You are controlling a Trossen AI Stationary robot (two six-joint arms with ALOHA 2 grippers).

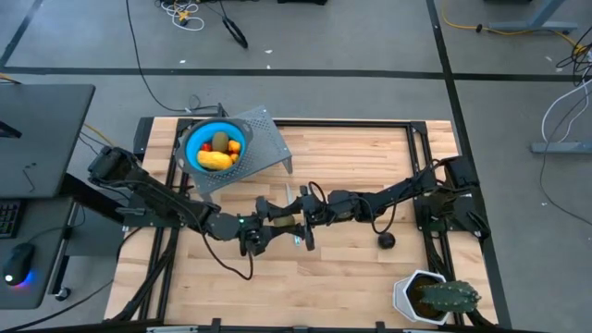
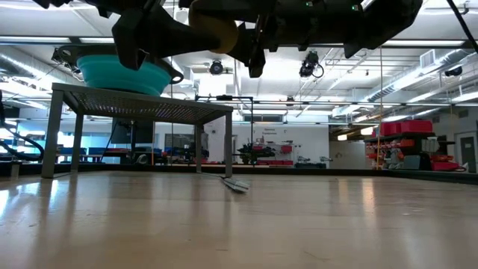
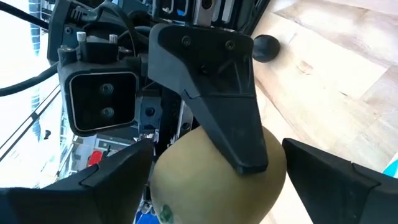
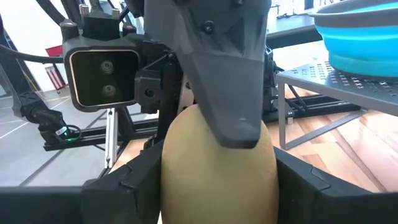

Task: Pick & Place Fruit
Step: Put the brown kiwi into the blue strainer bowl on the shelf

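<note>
From above, the left gripper point(image 1: 270, 224) and the right gripper point(image 1: 303, 217) meet nose to nose over the middle of the wooden table point(image 1: 370, 176). At far left a blue bowl point(image 1: 196, 141) sits on a grey metal stand point(image 1: 268, 139) and holds a yellow fruit point(image 1: 215, 160), a second kiwi point(image 1: 221, 141) and small orange-red balls point(image 1: 234, 146). A black ball point(image 1: 386, 240) lies on the table to the right, and a potted plant point(image 1: 435, 296) stands at the near right corner. From table height, both grippers hang high above the boards with a kiwi point(image 2: 218, 31) between them, and a thin stick point(image 2: 235, 184) lies on the table below. From the left wrist, the left gripper's own fingers point(image 3: 112, 180) stand wide on either side of the kiwi; whether they press it I cannot tell. From the right wrist, the right gripper's fingers point(image 4: 134, 186) are closed against the kiwi's sides, holding it.
</note>
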